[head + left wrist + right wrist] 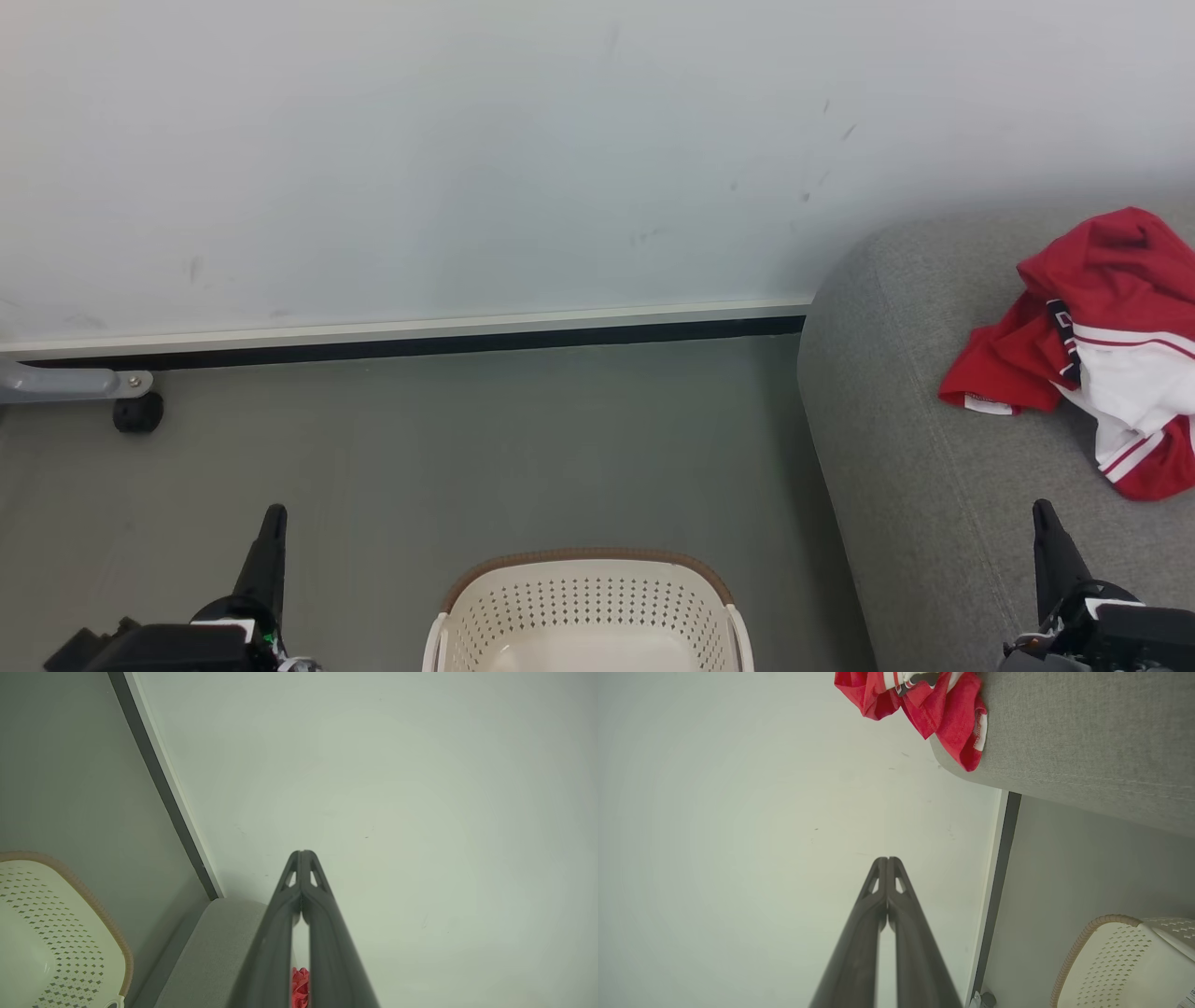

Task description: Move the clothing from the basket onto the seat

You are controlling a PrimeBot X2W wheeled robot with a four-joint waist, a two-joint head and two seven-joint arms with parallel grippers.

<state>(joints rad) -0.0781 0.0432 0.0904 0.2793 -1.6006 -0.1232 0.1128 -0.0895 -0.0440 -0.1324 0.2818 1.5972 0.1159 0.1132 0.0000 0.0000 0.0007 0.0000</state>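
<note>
At the far left of the head view, a grey metal leg (65,383) with a black caster (138,412) is seen on the grey floor (467,448), in front of the pale wall (467,140). The left gripper (274,513) is held low at the lower left, over the floor. Its fingers (327,952) are pressed together with nothing between them.

In the middle, at the bottom edge, the cream laundry basket (588,597) with its brown rim is set on the floor near the grey sofa (896,448). The part of its inside that can be seen is bare plastic.

To the right, the sofa is placed against the wall. The red-and-white clothing (1102,345) is laid crumpled on the sofa seat, well apart from the basket. The right gripper (1044,511) is held over the front of the sofa, near the clothing but not touching it. Its fingers (910,952) are likewise closed together and empty.
</note>
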